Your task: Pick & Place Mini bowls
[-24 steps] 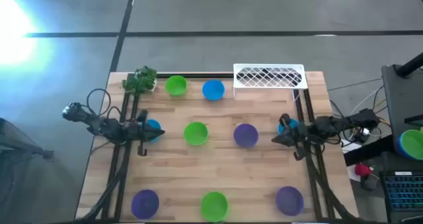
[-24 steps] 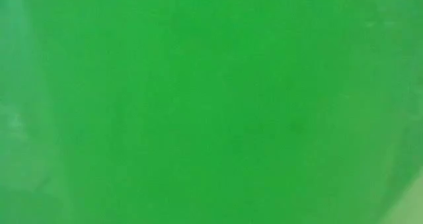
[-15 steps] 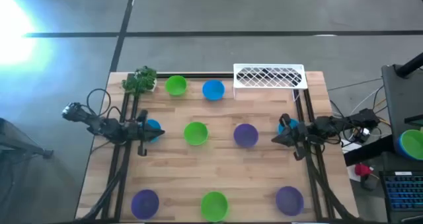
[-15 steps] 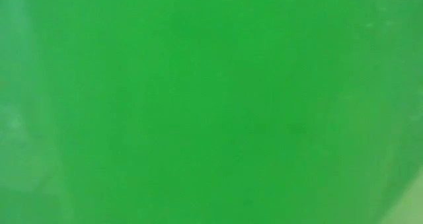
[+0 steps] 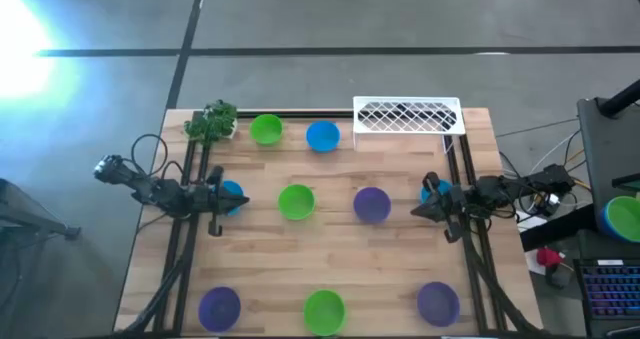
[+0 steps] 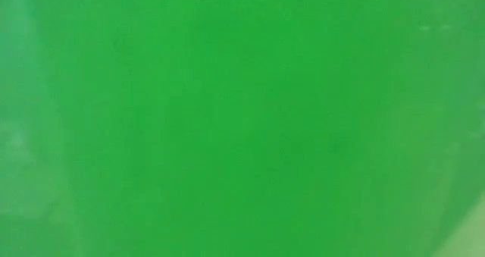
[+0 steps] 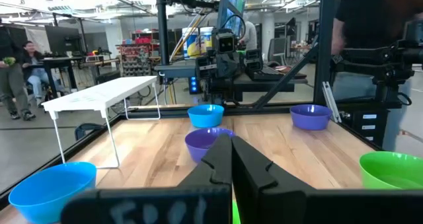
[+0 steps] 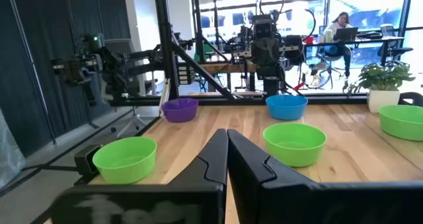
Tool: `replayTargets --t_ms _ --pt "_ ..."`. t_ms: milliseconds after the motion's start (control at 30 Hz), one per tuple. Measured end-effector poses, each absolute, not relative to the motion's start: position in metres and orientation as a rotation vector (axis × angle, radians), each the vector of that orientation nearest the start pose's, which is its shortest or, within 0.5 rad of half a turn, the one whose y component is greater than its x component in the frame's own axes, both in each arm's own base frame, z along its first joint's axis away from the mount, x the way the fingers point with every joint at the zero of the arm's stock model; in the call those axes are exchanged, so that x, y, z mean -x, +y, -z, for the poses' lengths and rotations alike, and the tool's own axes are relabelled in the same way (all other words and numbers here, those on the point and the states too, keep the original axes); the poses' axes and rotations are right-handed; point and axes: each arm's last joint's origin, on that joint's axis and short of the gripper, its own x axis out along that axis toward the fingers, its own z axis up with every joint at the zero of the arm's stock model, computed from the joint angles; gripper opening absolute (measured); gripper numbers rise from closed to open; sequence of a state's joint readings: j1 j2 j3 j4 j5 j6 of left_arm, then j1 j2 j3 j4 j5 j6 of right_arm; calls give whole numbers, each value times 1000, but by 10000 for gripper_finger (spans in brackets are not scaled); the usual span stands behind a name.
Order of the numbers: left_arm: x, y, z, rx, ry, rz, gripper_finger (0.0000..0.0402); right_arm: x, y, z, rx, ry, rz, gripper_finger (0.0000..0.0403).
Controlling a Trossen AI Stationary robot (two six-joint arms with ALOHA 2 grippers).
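**Both grippers closed, bowls spread over the table**

No writing is legible. 9 smooth round plastic mini bowls dot the slatted wooden table. Left gripper, left edge, and right gripper, right edge, are closed, empty.

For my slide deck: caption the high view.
Both arms parked, left gripper and right gripper shut, mini bowls spread across the table.

Table light wood planks. Mini bowls: bright green; sky blue; purple. Wire rack white lattice. Toy plant leafy green. Arms dark. Low view solid green.
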State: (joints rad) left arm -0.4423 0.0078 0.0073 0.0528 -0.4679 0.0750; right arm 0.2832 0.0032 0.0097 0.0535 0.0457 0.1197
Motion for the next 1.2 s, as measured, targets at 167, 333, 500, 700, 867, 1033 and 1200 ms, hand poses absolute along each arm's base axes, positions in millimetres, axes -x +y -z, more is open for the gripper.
replayTargets --t_ms 167,333,500,700,867,1033,1200 --pt "-91 -29 -170 -52 -45 -28 0 -94 26 -172 -129 -45 -241 8" --pt "-91 -29 -170 -52 -46 -28 0 -94 26 -172 -129 -45 -241 8" --pt "-91 -29 -170 -52 -45 -28 0 -94 26 -172 -129 -45 -241 8" --pt "-91 -29 -170 -52 -45 -28 0 -94 26 -172 -129 -45 -241 8" --pt "-91 -29 -170 -52 -46 -27 0 -94 26 -172 -129 -46 -241 8" --pt "-91 -29 -170 -52 -46 -28 0 -93 26 -173 -135 -59 -242 8" --pt "-91 -29 -170 -52 -46 -27 0 -93 26 -173 -185 -54 -244 8"
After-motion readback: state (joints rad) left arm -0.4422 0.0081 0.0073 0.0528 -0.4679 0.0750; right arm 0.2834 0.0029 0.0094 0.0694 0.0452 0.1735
